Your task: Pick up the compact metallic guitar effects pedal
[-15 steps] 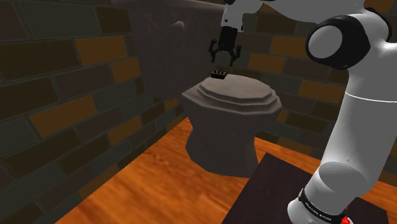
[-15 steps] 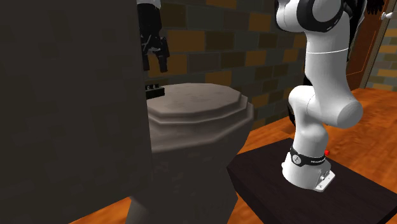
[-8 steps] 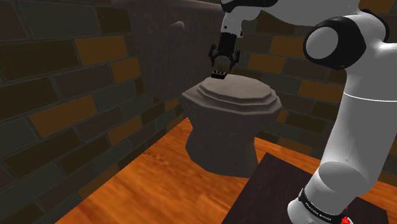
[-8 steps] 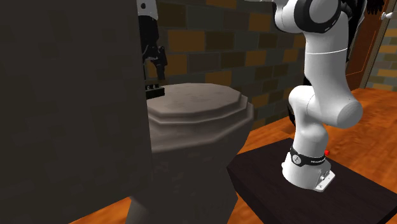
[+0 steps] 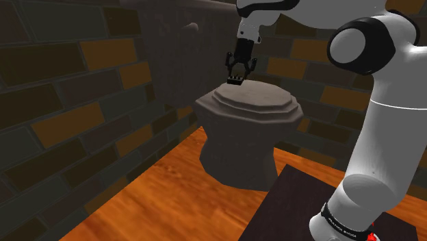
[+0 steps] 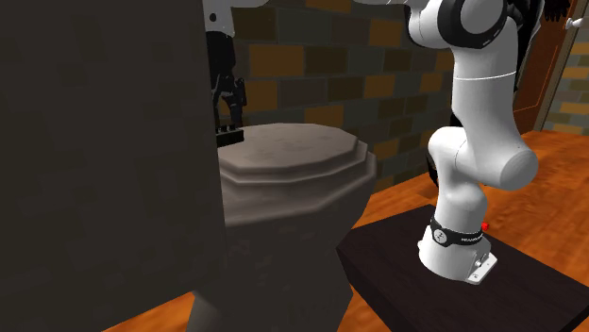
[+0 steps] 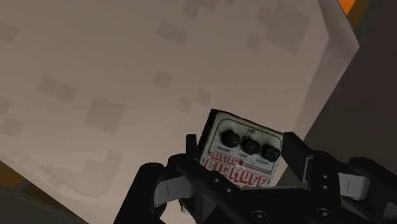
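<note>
Lower than a second ago, the gripper (image 5: 237,74) has come down from above the toilet lid (image 5: 254,104) right onto the pedal (image 5: 236,81) at the lid's back edge in the shoulder view. From the second exterior view, the gripper (image 6: 227,121) stands just over the pedal (image 6: 229,137). Through the wrist view, the jaws are parted, one finger at each side of the three-knob pedal (image 7: 240,153), which lies flat on the lid.
</note>
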Action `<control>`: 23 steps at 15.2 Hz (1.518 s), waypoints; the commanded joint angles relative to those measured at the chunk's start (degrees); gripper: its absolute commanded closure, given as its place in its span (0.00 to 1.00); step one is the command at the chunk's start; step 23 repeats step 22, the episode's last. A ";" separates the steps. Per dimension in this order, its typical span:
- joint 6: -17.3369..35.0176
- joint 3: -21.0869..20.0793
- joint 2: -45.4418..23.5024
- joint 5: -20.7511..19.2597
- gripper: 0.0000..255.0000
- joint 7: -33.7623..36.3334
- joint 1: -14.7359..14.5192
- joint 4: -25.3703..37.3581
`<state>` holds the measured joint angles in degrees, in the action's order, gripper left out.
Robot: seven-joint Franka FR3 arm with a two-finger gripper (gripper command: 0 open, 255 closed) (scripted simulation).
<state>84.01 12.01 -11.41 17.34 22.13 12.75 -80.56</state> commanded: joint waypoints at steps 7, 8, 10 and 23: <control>-1.71 0.07 -0.51 0.11 1.00 0.25 0.22 2.14; -2.57 0.09 -0.76 0.19 1.00 0.42 0.31 3.26; -4.32 0.12 -1.34 0.38 1.00 0.78 0.50 5.62; -14.46 0.19 -6.19 2.13 1.00 2.89 2.15 20.71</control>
